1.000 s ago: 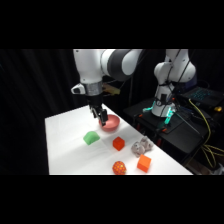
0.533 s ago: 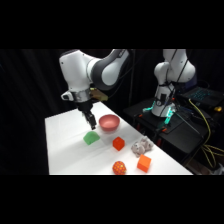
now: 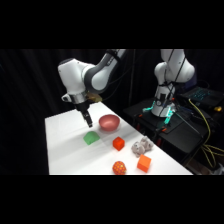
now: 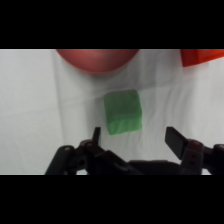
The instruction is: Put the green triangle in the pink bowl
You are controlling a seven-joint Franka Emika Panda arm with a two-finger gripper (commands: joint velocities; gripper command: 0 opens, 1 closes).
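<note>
The green triangle (image 3: 91, 138) lies on the white table, just left of the pink bowl (image 3: 109, 122). My gripper (image 3: 88, 121) hangs a little above and behind the block, left of the bowl. In the wrist view the green triangle (image 4: 122, 111) sits between and just beyond my two fingers, with the gripper (image 4: 134, 138) open and nothing held. The pink bowl (image 4: 96, 59) shows at the top of that view, past the block.
A red cube (image 3: 118, 143), a grey crumpled object (image 3: 141, 146), an orange cube (image 3: 144, 163) and a red-orange textured ball (image 3: 119, 167) lie toward the table's near right. The base of my arm (image 3: 167, 85) stands beyond the table at right.
My arm has swung left from over the pink bowl and come lower, so the gripper now hangs just above the green triangle.
</note>
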